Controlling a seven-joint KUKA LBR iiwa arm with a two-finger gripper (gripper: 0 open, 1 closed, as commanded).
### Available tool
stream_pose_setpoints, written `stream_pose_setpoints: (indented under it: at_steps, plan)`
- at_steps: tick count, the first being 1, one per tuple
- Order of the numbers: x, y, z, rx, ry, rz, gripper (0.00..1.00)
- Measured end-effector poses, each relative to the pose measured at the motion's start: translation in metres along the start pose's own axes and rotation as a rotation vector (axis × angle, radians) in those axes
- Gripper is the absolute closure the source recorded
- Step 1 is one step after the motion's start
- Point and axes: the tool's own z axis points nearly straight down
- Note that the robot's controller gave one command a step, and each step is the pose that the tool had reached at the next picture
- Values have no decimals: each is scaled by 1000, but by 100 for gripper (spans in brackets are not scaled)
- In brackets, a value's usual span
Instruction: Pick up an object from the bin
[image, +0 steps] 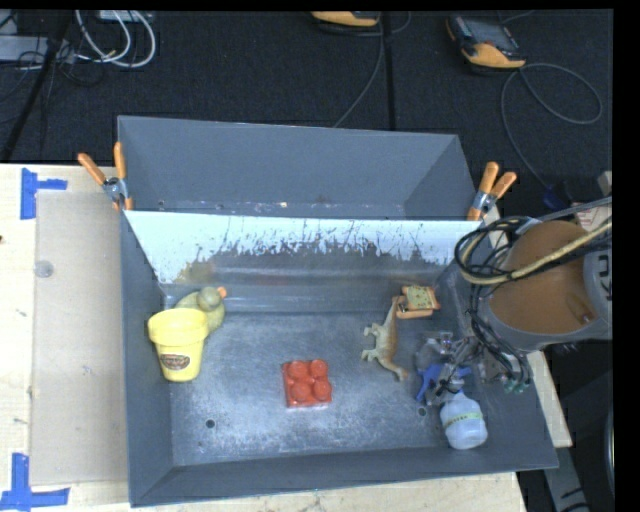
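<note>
My gripper (448, 357) hangs low at the right end of the bin, its dark body partly covered by cables. Just below it lies a small blue thing (431, 383), touching or nearly touching it. A pale blue-white rounded bottle-like thing (463, 423) rests a little further toward the front right corner. To the gripper's left lies a tan toy dinosaur (383, 346), its neck pointing up toward the back right.
A red studded block (307, 383) sits mid-floor. At the left stands a yellow cup (179, 343) with a yellow-green duck-like toy (206, 303) behind it. The arm with its orange cover reaches over the bin's right rim.
</note>
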Motion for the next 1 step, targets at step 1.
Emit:
stream_pose_setpoints:
  at_steps: [1]
  plan:
    - [-2,-1,-55,-1,0,86,100]
